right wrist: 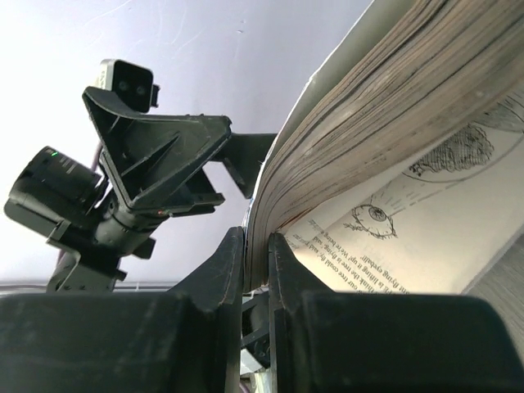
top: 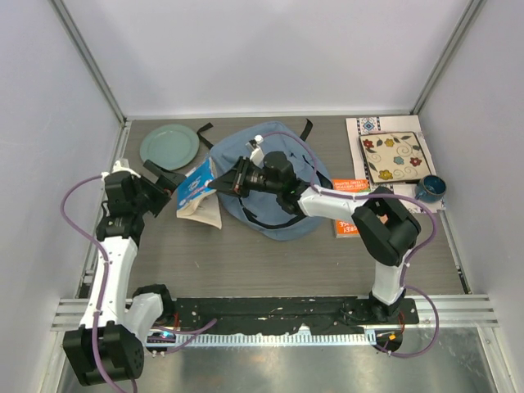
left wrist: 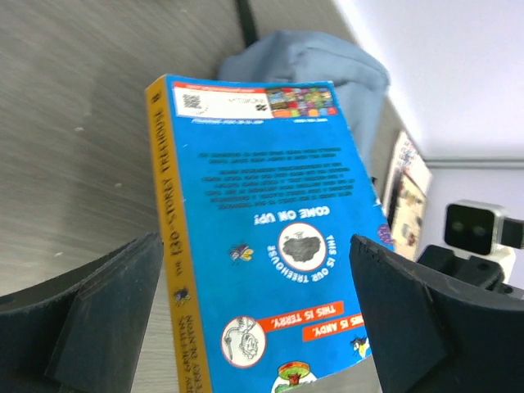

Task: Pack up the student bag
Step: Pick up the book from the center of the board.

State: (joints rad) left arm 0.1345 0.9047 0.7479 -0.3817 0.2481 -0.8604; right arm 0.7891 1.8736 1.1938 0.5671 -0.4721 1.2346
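Blue paperback (top: 196,193) pinched by a sheaf of pages in the narrowed right gripper (right wrist: 255,246), left gripper (top: 169,183) spread wide either side, not touching, student bag (top: 233,151) laid mid-table under the right arm.

Soft matt cloth on backpack (top: 286,228); paperback (left wrist: 270,205) w/ glossy cover, matt paper pgs; tabletop (top: 246,262) matt grey wood-grain.

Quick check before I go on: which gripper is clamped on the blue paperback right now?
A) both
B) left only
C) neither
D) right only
D: the right gripper has its fingers closed on a thin sheaf of pages of the blue paperback, while the left gripper stands wide open facing the cover, squeezing nothing.
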